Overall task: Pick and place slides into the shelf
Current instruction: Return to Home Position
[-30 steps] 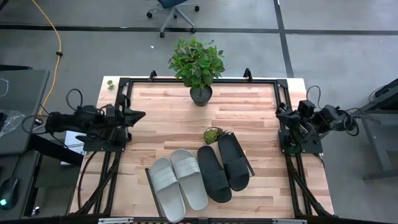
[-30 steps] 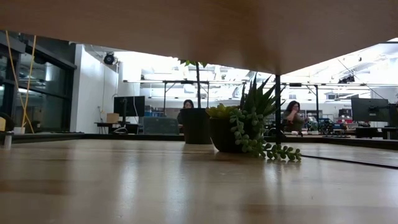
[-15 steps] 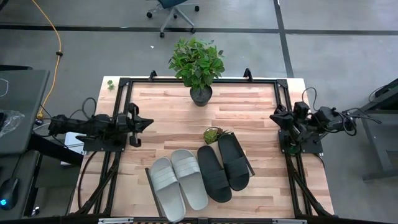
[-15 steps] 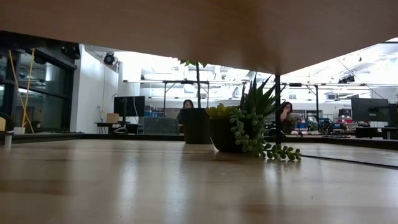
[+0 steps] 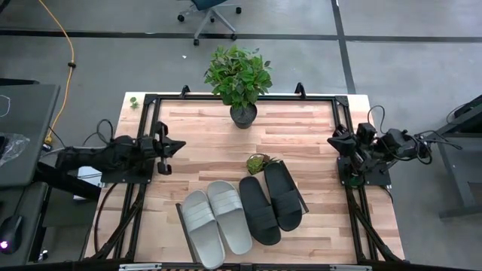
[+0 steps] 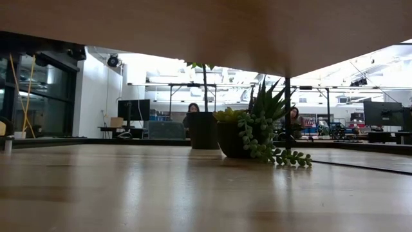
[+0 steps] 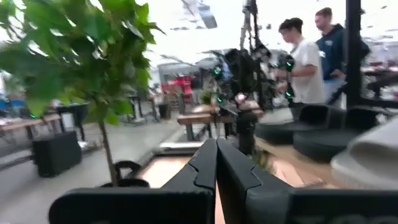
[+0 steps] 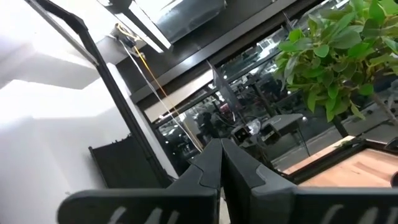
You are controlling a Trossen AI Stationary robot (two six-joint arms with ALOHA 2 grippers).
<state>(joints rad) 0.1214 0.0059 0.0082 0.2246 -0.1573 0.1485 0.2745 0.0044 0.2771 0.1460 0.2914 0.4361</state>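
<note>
Sitting at opposite side edges of the surface (image 5: 301,128), the left claw (image 5: 169,145) and right claw (image 5: 337,141) were both closed, holding nothing. All four slides (image 5: 230,214) lay side by side on the shelf (image 5: 303,202). Placement looked finished; next, the arms likely needed only to tuck home.

Slides (image 5: 226,214) matt, smooth; tabletop (image 5: 203,143) glossy wood.

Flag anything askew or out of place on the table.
Nothing spilled or damaged. The shelf sits skewed to the table edges, so all four slides lie diagonally. The small succulent crowds the black pair's heels.
</note>
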